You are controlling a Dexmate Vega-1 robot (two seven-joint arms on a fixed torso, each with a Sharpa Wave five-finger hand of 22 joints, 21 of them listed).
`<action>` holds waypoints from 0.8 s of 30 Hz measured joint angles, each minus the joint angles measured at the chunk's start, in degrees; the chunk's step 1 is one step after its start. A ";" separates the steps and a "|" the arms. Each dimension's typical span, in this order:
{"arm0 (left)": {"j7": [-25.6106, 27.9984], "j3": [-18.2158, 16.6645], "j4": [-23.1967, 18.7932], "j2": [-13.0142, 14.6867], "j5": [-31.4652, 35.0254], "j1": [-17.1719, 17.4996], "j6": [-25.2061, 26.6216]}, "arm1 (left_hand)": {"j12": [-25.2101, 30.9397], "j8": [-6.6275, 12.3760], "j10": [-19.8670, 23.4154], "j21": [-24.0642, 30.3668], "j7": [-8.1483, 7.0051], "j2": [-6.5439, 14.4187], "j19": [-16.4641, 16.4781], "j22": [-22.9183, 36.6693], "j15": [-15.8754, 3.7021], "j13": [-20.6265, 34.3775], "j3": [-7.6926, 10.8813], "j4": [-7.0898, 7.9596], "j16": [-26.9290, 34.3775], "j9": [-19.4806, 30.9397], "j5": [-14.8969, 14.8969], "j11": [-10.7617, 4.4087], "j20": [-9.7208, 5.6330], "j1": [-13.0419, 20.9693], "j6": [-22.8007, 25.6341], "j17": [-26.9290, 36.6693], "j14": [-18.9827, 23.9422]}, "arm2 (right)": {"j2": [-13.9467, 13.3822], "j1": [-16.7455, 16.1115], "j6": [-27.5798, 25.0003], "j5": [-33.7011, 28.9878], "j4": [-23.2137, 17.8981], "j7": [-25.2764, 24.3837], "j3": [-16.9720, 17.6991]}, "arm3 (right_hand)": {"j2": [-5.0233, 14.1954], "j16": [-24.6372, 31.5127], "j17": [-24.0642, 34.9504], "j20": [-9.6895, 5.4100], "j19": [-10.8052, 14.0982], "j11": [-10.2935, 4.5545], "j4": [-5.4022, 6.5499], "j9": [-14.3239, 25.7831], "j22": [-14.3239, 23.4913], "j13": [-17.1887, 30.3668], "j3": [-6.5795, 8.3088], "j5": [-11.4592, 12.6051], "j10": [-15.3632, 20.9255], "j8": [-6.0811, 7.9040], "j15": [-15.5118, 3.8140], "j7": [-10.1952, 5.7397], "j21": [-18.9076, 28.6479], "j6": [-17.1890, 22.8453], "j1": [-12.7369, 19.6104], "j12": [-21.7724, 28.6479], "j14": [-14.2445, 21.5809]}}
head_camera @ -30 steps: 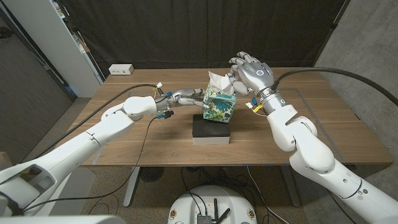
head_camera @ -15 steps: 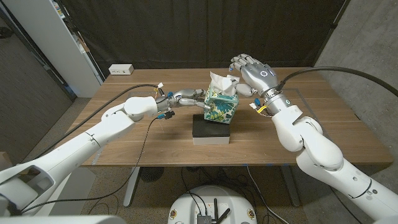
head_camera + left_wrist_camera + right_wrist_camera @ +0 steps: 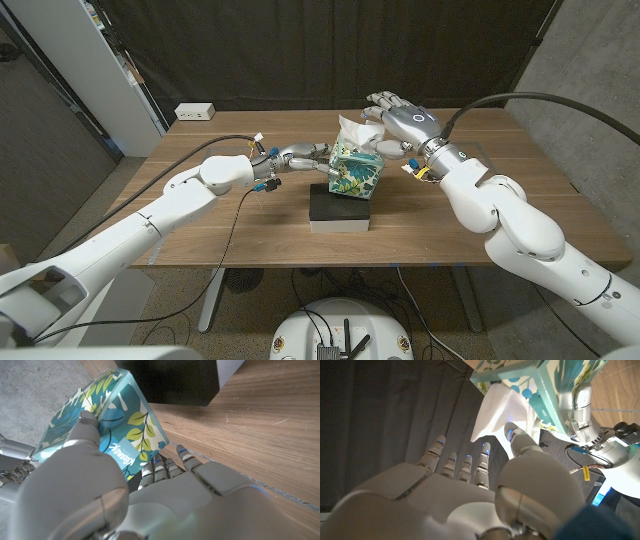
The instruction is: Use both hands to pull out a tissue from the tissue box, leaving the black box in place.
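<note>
A teal leaf-patterned tissue box (image 3: 355, 174) is held tilted above a flat black box (image 3: 340, 209) at the table's middle. A white tissue (image 3: 356, 130) sticks up from its top. My left hand (image 3: 301, 157) grips the tissue box from its left side; in the left wrist view its thumb (image 3: 86, 435) presses on the tissue box (image 3: 120, 420). My right hand (image 3: 400, 119) hovers just right of the tissue, fingers spread. In the right wrist view its fingers (image 3: 470, 462) reach close to the tissue (image 3: 500, 407), with nothing pinched that I can see.
The wooden table (image 3: 200, 225) has a white power strip (image 3: 195, 111) at its back left corner. A dark curtain hangs behind the table, and a white cabinet (image 3: 90, 60) stands at the far left.
My right hand has sunk a little and turned toward the tissue, while its forearm swung right. The left hand and both boxes have stayed put.
</note>
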 measured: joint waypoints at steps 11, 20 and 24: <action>-0.10 0.00 0.40 -0.03 -0.07 0.06 -0.54 | 0.00 0.00 0.00 0.00 0.00 -0.01 0.00 0.00 0.00 0.00 0.04 -0.05 0.00 0.00 0.00 0.00 0.00 0.00 0.00 0.00 0.00 | -1.48 2.98 -1.30 1.09 -1.19 7.98 -1.41 | -0.50 -1.24 0.58 1.65 -3.67 1.04 0.00 -3.46 -0.13 -1.06 2.53 7.16 -3.26 -2.49 1.93 1.71 -0.23 1.23 -1.54 -0.22 -2.55; -0.09 -0.01 -0.02 0.09 -0.09 0.25 -0.58 | 0.00 0.00 -0.21 0.00 0.00 -0.01 0.00 0.00 0.00 0.00 0.21 -0.24 0.00 0.00 0.00 0.21 0.00 0.01 0.00 0.00 0.00 | -2.35 2.88 -2.07 -0.07 -1.90 9.10 -1.85 | -2.21 -1.19 0.48 -0.22 -1.73 -0.86 0.15 -4.53 -0.13 -2.15 3.00 7.22 0.55 1.52 0.44 1.67 0.89 15.51 -3.84 1.73 -0.41; 0.01 -0.02 -0.39 0.16 -0.09 0.36 -0.38 | 0.00 0.00 -0.21 0.00 0.00 -0.01 0.00 0.00 0.00 -0.13 0.21 -0.24 0.00 0.00 0.00 0.21 0.00 0.01 0.00 0.00 0.00 | -2.44 2.19 -2.13 -1.03 -2.05 7.77 -1.85 | -2.41 -0.26 0.15 -1.23 0.50 -2.14 -0.40 -2.92 -0.12 -2.79 1.94 3.53 3.70 5.16 -1.10 0.77 1.44 22.54 -4.48 2.37 1.53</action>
